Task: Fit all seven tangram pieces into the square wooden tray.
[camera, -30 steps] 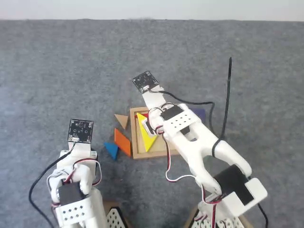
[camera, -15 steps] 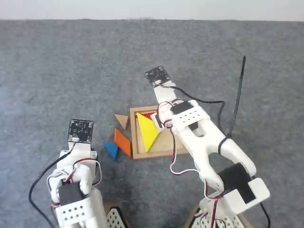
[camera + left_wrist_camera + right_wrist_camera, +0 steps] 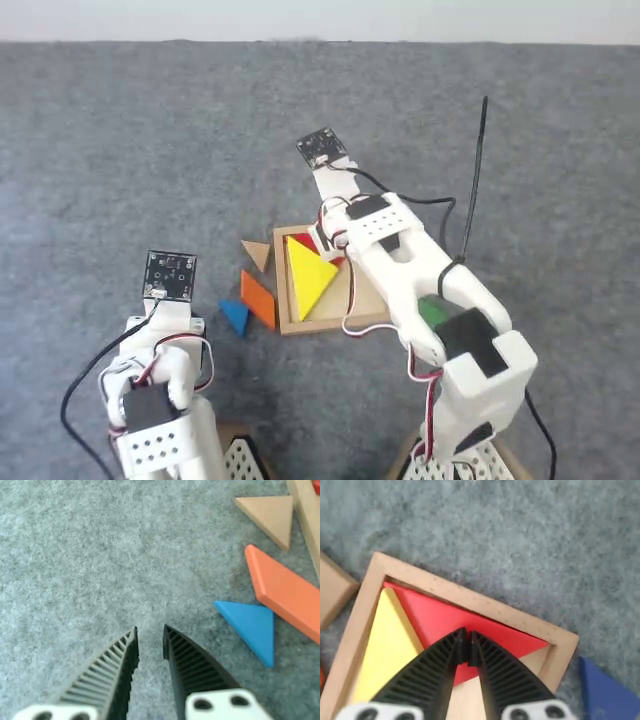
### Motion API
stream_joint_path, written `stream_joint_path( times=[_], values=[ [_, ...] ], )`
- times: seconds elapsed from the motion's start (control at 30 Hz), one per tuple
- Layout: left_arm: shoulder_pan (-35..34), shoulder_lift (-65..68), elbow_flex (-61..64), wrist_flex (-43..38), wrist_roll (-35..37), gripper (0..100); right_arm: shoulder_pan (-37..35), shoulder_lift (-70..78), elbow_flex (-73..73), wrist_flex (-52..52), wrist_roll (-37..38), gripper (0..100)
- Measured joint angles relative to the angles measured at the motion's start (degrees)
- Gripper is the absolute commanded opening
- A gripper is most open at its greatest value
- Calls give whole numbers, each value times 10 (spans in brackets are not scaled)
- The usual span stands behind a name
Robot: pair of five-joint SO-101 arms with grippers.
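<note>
The square wooden tray (image 3: 320,324) lies mid-table with a yellow triangle (image 3: 308,272) and a red triangle (image 3: 304,243) flat inside it. My right gripper (image 3: 467,632) is shut, its tips over the red triangle (image 3: 440,620) near the tray's far rim (image 3: 485,605), beside the yellow triangle (image 3: 385,645). Left of the tray lie a tan triangle (image 3: 258,254), an orange parallelogram (image 3: 258,298) and a small blue triangle (image 3: 235,316). My left gripper (image 3: 150,629) hovers over bare carpet, open by a narrow gap, a short way from the blue triangle (image 3: 252,627).
A green piece (image 3: 432,308) peeks out under the right arm, to the right of the tray. A dark blue piece (image 3: 607,695) lies on the carpet just outside the tray's corner. Grey carpet covers the table, and a black cable (image 3: 476,170) arches up beside the right arm.
The right arm swung over the tray's far side and now sits lower. The yellow triangle turned slightly and lies flatter. The left arm stayed still.
</note>
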Motion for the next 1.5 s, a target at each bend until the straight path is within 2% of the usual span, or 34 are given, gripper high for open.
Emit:
stream_joint_path(
  times=[0.53,0.73,0.93,1.33,1.5],
  values=[
    [0,0,0,0,0,80,26,-8,-12,2,0,26],
    [0,0,0,0,0,80,16,-144,2,85,1,30],
    [0,0,0,0,0,80,93,-298,91,156,37,31],
    [0,0,0,0,0,80,171,-318,180,159,41,9],
    [0,0,0,0,0,80,181,-400,265,133,53,7]
  ],
)
